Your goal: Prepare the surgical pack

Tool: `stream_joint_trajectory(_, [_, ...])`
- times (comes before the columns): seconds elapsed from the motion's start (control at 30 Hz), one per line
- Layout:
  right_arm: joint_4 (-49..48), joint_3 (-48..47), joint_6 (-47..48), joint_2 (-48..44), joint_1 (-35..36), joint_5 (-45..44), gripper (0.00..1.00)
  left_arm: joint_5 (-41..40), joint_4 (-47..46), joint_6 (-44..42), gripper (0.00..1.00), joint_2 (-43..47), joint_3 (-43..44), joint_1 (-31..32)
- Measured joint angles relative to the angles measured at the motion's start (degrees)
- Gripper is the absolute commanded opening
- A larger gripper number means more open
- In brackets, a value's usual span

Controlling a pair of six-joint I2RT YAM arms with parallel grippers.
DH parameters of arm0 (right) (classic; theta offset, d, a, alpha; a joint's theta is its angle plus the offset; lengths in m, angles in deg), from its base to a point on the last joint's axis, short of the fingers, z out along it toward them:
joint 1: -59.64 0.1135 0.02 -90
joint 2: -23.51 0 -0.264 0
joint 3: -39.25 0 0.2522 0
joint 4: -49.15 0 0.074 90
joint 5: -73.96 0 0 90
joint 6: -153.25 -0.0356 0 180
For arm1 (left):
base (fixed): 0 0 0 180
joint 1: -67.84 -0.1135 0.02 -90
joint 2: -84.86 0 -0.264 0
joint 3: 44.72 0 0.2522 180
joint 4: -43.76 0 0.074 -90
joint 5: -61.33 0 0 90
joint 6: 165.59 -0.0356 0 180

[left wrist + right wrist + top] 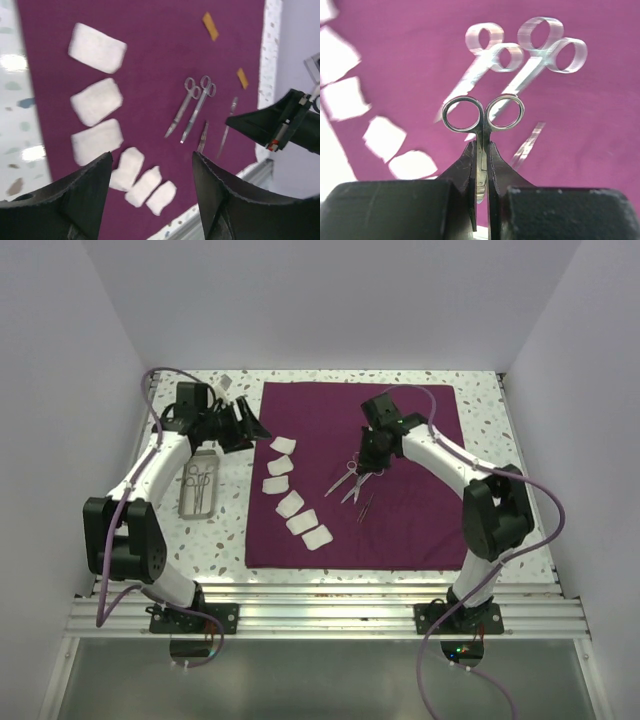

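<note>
A maroon cloth [400, 530] lies flat, six white gauze squares [291, 504] in a slanting row along its left side and two scissors [347, 480] mid-cloth — a third pair [482, 114] is pinched (rings sticking out) in the right gripper [481, 147] — while the metal tray [198, 515] sits left of it, holding tools [197, 480].

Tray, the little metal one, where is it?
In the top view the tray sits on the table's left side, just left of the purple cloth and its row of white pads.
</note>
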Motion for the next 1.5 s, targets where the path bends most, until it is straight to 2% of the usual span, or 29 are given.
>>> stream_joint_trajectory(0.3, [-5.84,1.60,6.38,-4.59,7.39,11.72,0.00,6.14,-11.47,12.83,0.67,-0.02,-2.23,10.64])
stream_joint_trajectory(0.47, [-7.30,1.60,6.78,-6.54,9.88,13.92,0.00,6.47,-13.38,15.61,0.64,-0.24,-2.40,15.72])
stream_joint_trajectory(0.73, [-8.72,1.68,6.78,-8.90,10.38,14.60,0.00,5.40,-12.96,17.66,0.57,-0.28,-4.39,18.88])
stream_joint_trajectory(0.83, [-8.76,1.70,6.78,-9.33,10.60,14.73,0.00,5.01,-13.07,17.86,0.51,-0.28,-4.39,19.26])
stream_joint_trajectory(0.93, [-8.83,1.70,6.78,-9.64,10.95,14.75,0.00,4.83,-13.07,18.47,0.37,-0.28,-4.39,19.63])
stream_joint_trajectory(0.97, [-8.85,1.70,6.78,-9.75,11.02,14.75,0.00,4.81,-13.09,18.67,0.26,-0.28,-4.39,19.67])
stream_joint_trajectory(1.13, [-8.96,1.70,6.78,-10.25,11.30,14.60,0.00,4.46,-12.72,19.19,0.00,-0.35,-4.44,19.65])
stream_joint_trajectory(1.17, [-8.87,1.73,6.78,-10.34,11.30,14.51,0.03,4.26,-12.63,19.02,0.00,-0.35,-4.46,19.63])
stream_joint_trajectory(1.2, [-8.72,1.73,6.75,-10.38,11.30,14.45,0.12,4.17,-12.57,18.93,0.00,-0.35,-4.48,19.63])
stream_joint_trajectory(1.23, [-8.52,1.70,6.75,-10.38,11.32,14.40,0.33,4.09,-12.37,18.84,0.00,-0.35,-4.48,19.63])
stream_joint_trajectory(1.3, [-7.67,1.53,6.91,-10.29,11.45,14.21,0.45,3.56,-11.15,17.31,0.00,-0.35,-4.42,19.37])
stream_joint_trajectory(1.4, [-4.48,-0.35,8.15,-9.66,11.52,12.70,0.48,0.98,-4.59,11.93,0.00,-0.44,-2.71,16.92])
stream_joint_trajectory(1.5, [-1.51,-1.36,9.55,-9.40,11.32,10.86,0.49,-2.45,1.49,5.75,0.00,-0.46,-0.02,10.56])
